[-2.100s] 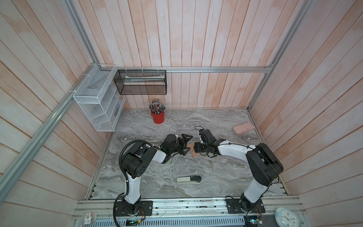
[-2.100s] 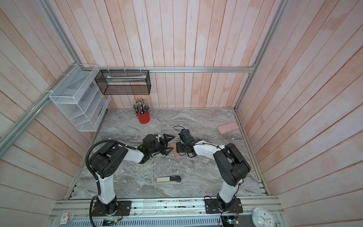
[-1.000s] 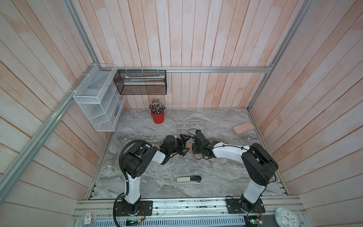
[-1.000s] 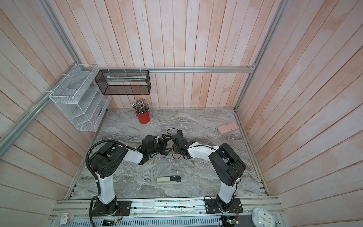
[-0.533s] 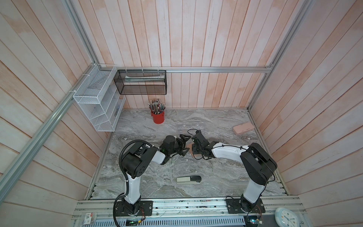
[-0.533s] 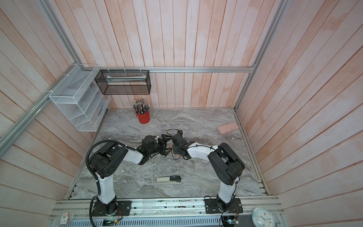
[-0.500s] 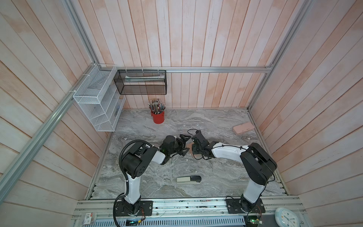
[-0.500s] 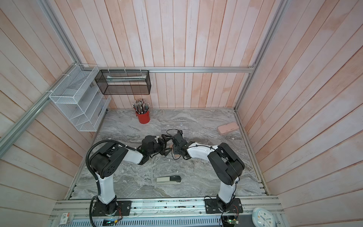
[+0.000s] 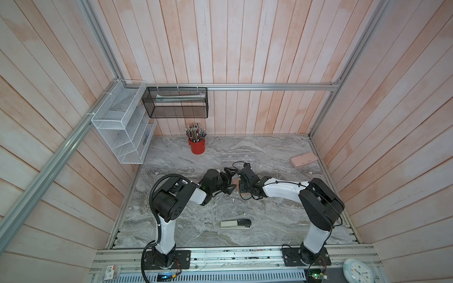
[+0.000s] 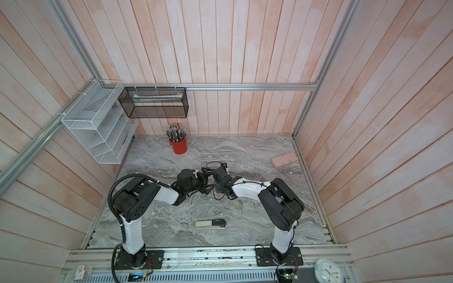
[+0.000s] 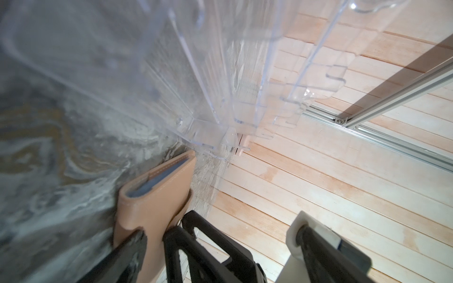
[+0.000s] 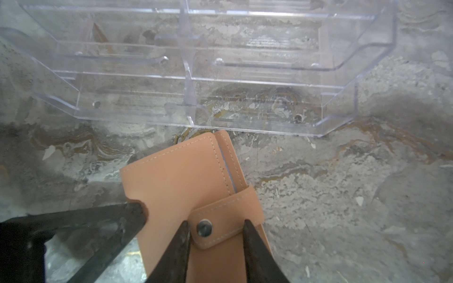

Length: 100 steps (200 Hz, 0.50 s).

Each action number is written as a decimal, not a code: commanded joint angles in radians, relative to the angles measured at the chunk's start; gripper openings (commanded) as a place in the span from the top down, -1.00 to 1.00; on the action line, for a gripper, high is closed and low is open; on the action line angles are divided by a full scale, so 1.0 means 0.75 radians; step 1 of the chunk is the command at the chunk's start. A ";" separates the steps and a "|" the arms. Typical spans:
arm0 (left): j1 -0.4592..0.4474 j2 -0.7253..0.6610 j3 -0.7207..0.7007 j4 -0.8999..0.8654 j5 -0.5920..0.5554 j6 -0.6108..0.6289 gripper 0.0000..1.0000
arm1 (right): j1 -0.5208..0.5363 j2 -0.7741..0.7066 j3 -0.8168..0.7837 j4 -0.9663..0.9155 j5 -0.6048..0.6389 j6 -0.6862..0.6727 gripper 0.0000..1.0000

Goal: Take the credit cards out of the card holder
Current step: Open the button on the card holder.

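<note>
Right gripper [image 12: 215, 229], partly closed, is poised over the card holder's [image 12: 176, 176] snap tab [image 12: 228, 208]; left gripper [image 9: 230, 181] gapes wide, one finger [image 12: 117, 220] touching its edge.

The twin arms pair glossy white shells with bulky black joint housings [image 9: 318, 204], each on a black base plate [image 9: 182, 260] fixed with screws. A ribbed black hose [image 9: 161, 178] curls beside the left arm [image 9: 196, 194]; thin black wires [image 9: 286, 183], tied on with small bands, run along the right arm [image 9: 282, 191].
</note>
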 commanded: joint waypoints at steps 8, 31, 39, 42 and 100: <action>0.015 0.080 -0.012 -0.124 -0.055 -0.008 -1.00 | 0.036 0.061 0.055 -0.076 0.078 0.016 0.25; 0.015 0.089 -0.008 -0.122 -0.051 -0.014 -1.00 | 0.049 0.097 0.093 -0.120 0.133 0.027 0.29; 0.014 0.089 -0.008 -0.121 -0.051 -0.014 -1.00 | 0.052 0.105 0.104 -0.129 0.144 0.029 0.29; 0.016 0.089 -0.007 -0.120 -0.052 -0.012 -1.00 | 0.053 0.109 0.106 -0.133 0.147 0.029 0.30; 0.015 0.099 -0.018 -0.107 -0.057 -0.029 -1.00 | 0.063 0.118 0.113 -0.167 0.205 0.043 0.40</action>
